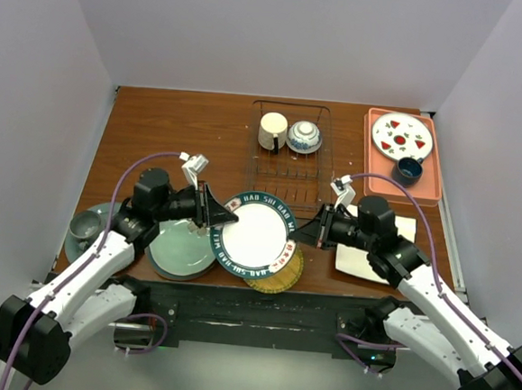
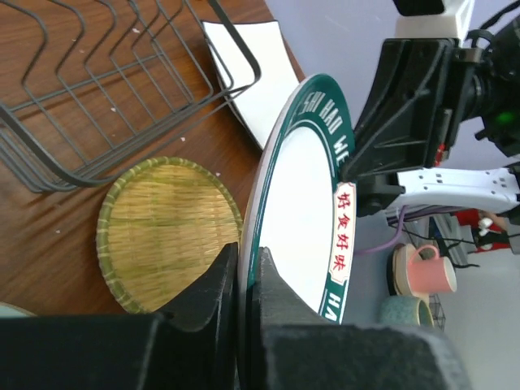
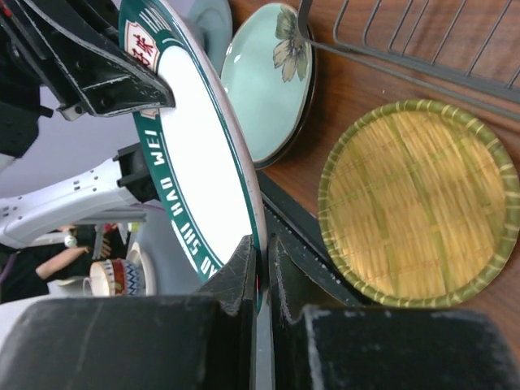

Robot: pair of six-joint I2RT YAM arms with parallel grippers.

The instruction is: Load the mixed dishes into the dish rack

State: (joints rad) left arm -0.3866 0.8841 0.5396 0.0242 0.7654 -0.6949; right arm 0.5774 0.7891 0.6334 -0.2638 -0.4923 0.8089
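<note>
The large round white plate with a dark green lettered rim [image 1: 256, 235] hangs between the two arms at the near edge of the brown wooden table [image 1: 175, 134]; it faces upward and hides part of a round woven bamboo mat [image 1: 279, 278] lying below it. The left gripper [image 1: 230, 218] pinches the plate's left rim, its black fingers pressed together on the edge as the left wrist view shows; the right gripper [image 1: 305, 236] clamps the opposite rim in the same way, its jaws tight on the thin edge in its own wrist view. The plate's underside does not touch the mat.

The rectangular dark thin-wire dish rack [image 1: 327, 164] stands just beyond the plate toward the back of the table; inside it, at the far end, a cream mug [image 1: 272, 131] lies beside a small blue-white patterned bowl [image 1: 303, 137]. The pale green flower plate [image 1: 183, 248] lies flat on the table just left of the held plate, under the left arm; the white square plate [image 1: 357, 262] lies to the right, partly hidden by the right arm.

At the far right a salmon tray [image 1: 370, 148] carries a white plate with red marks [image 1: 401, 136] and a dark blue cup [image 1: 409, 169]; at the near left a grey-green plate [image 1: 74, 247] bears a small grey cup [image 1: 85, 226].
</note>
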